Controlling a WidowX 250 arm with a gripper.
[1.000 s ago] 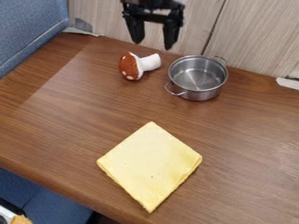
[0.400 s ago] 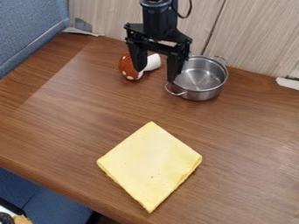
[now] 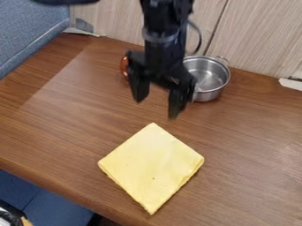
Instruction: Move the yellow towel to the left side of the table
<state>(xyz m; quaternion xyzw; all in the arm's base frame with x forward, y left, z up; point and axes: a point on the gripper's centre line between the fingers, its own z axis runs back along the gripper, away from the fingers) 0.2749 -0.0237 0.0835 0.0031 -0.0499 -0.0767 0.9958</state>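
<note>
Can see the yellow towel (image 3: 152,167) lying flat toward six o'clock on the table (image 3: 254,141), and the gripper (image 3: 156,109) hanging beyond its twelve o'clock corner, with fingers spread apart.

A pale wood-grain wall (image 3: 259,35) is standing behind the brown bench (image 3: 53,128), a dark seam (image 3: 217,26) running up it. A blue fabric panel (image 3: 26,28) is flanking the upper left; more blue is showing below the front edge. Soft light is glinting on the bench's right side.
</note>
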